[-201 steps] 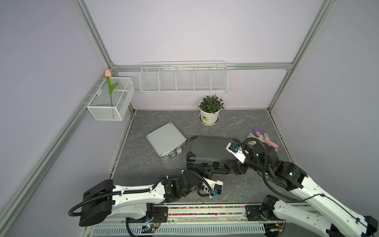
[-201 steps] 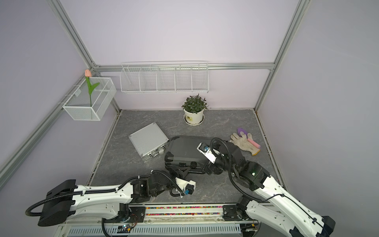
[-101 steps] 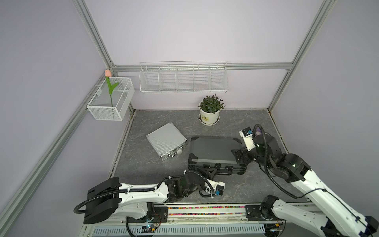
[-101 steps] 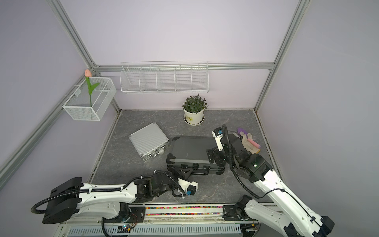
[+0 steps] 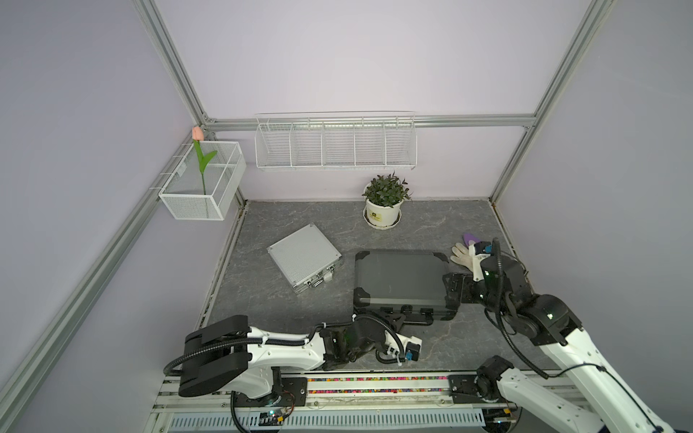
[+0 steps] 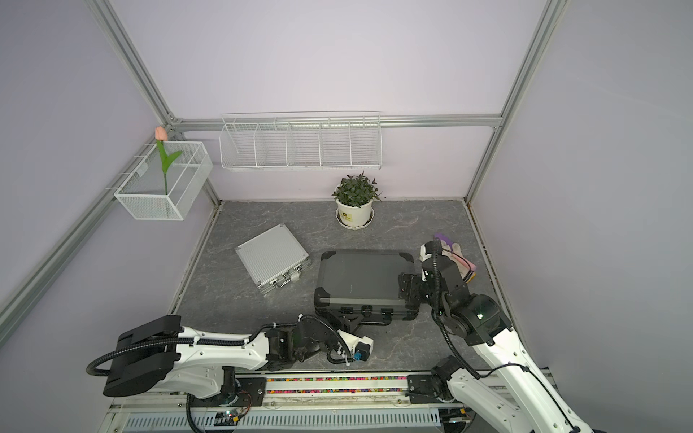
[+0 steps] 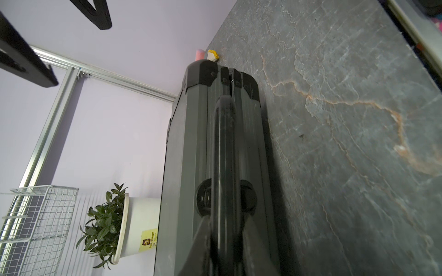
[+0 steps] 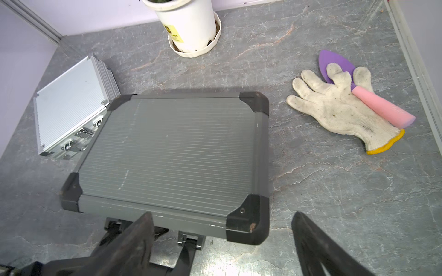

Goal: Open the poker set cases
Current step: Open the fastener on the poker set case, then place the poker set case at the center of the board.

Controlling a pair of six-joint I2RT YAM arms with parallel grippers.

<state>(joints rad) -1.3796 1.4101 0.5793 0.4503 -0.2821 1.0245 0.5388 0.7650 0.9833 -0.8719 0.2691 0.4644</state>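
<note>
Two poker set cases lie flat with lids down. The small silver ribbed case sits left of centre, untouched. The larger dark grey case with black corners lies in the middle. My left gripper is shut on its black handle at the front edge. My right gripper stands open beside the case's right front corner, holding nothing. A latch tab sticks out from the front edge.
A purple and pink trowel lies on a white work glove right of the dark case. A potted plant stands at the back. Wire baskets hang on the walls. The right wall rail is close.
My right gripper has come off the dark case's lid and moved right, down to its right front corner. The case now sits squarer. The left gripper keeps its hold on the handle.
</note>
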